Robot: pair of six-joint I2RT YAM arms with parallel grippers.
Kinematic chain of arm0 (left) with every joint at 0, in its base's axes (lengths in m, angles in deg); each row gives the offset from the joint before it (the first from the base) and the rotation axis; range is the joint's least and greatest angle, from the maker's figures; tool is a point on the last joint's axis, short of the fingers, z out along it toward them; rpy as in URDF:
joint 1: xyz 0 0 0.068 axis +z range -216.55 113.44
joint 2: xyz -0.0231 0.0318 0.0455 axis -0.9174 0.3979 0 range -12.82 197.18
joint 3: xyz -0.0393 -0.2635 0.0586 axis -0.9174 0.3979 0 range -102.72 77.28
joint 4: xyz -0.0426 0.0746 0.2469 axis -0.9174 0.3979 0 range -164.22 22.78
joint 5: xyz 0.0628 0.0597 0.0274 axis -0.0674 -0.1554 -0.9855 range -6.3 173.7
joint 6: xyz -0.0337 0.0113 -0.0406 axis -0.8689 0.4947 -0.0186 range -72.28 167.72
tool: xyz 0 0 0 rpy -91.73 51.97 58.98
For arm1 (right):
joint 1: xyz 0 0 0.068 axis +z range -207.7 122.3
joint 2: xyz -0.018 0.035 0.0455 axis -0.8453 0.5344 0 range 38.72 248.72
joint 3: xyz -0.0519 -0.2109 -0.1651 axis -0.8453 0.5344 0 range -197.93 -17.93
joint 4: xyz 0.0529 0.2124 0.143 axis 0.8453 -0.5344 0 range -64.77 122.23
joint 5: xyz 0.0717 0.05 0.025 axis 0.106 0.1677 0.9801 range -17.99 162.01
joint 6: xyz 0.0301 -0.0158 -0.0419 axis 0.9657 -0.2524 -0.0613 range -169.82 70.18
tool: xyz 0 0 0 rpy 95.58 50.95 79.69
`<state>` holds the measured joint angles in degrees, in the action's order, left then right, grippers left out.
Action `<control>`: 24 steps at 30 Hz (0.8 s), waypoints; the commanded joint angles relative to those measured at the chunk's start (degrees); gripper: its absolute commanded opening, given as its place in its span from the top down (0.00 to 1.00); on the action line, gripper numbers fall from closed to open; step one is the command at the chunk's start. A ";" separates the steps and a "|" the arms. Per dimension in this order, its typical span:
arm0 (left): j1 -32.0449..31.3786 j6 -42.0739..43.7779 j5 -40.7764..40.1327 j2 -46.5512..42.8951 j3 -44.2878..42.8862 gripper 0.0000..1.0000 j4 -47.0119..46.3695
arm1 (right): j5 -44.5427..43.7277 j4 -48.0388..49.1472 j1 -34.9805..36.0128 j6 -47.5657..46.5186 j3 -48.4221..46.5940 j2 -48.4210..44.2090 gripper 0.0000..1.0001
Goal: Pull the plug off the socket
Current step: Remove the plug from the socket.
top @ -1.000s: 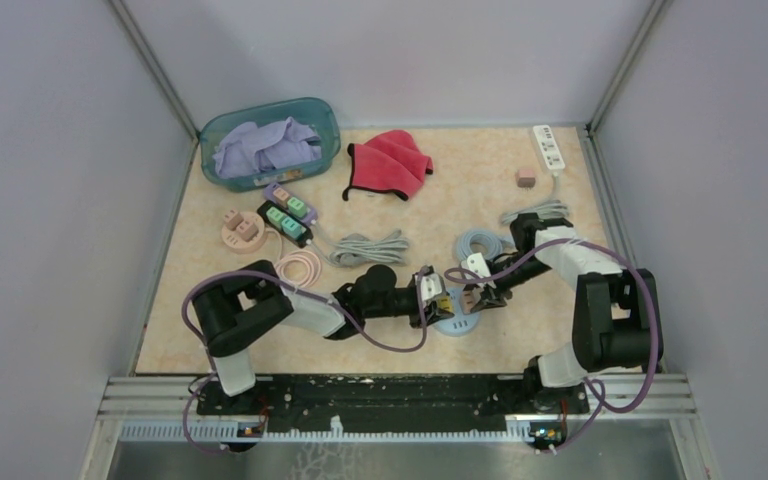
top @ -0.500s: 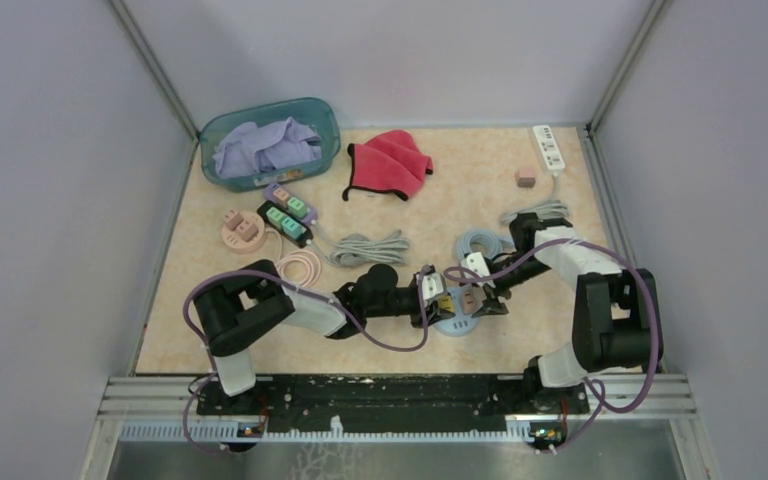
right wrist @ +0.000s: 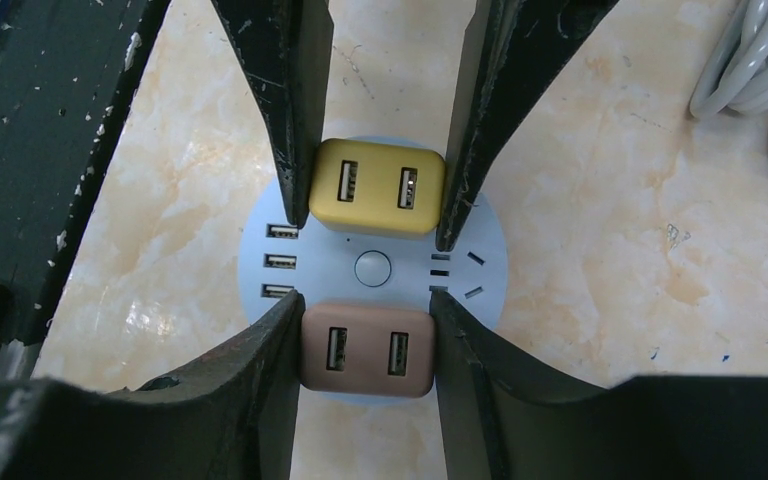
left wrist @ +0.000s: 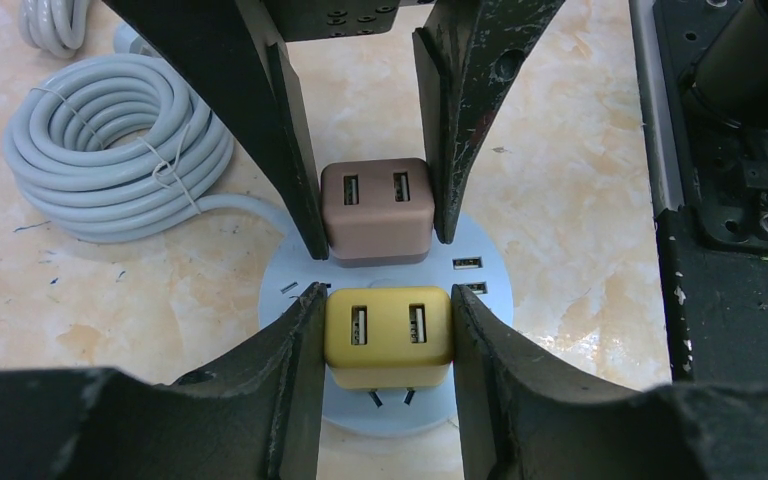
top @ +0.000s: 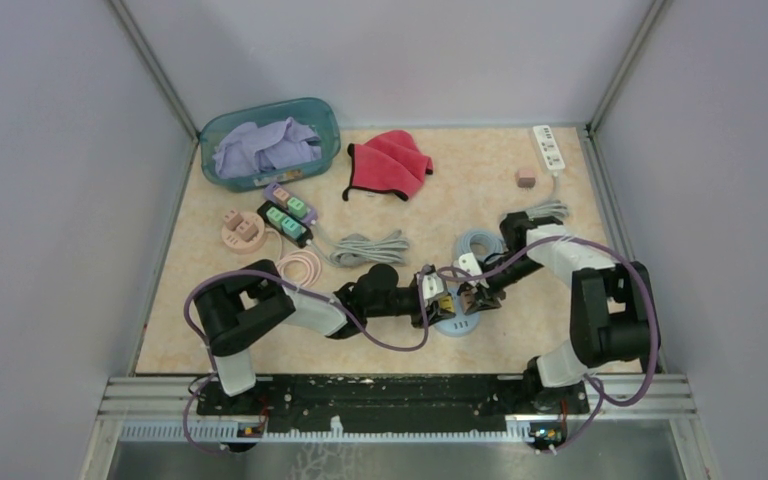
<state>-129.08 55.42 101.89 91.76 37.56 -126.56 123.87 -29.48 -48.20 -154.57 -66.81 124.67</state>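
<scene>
A round light-blue socket [top: 457,323] lies on the table near the front, between my two grippers. A yellow plug [left wrist: 388,335] and a brown plug [right wrist: 365,350] stand on the socket [right wrist: 410,270]. My left gripper [left wrist: 385,300] is shut on the yellow plug, and two slots of the socket show below its body. My right gripper [right wrist: 365,305] is shut on the brown plug, one finger pressed to each side. In the top view the left gripper [top: 438,297] and right gripper [top: 472,297] face each other over the socket.
A light-blue cable coil [left wrist: 115,145] lies just behind the socket. Farther back are a teal basket [top: 270,142] of purple cloth, a red cloth [top: 390,162], coloured power strips [top: 285,215], a pink round socket [top: 242,230], a white power strip [top: 549,146] and a small pink plug [top: 525,177].
The right arm's wrist has shifted slightly left, toward the socket. The left arm and the socket have not visibly moved.
</scene>
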 commanded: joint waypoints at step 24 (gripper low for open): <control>-0.32 -0.21 1.21 2.60 -2.79 1.00 3.12 | 13.66 -5.29 1.05 -0.57 -5.38 0.10 1.00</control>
<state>-129.03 54.94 101.48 92.74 35.74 -125.77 124.68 -32.67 -49.12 -153.34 -69.68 126.33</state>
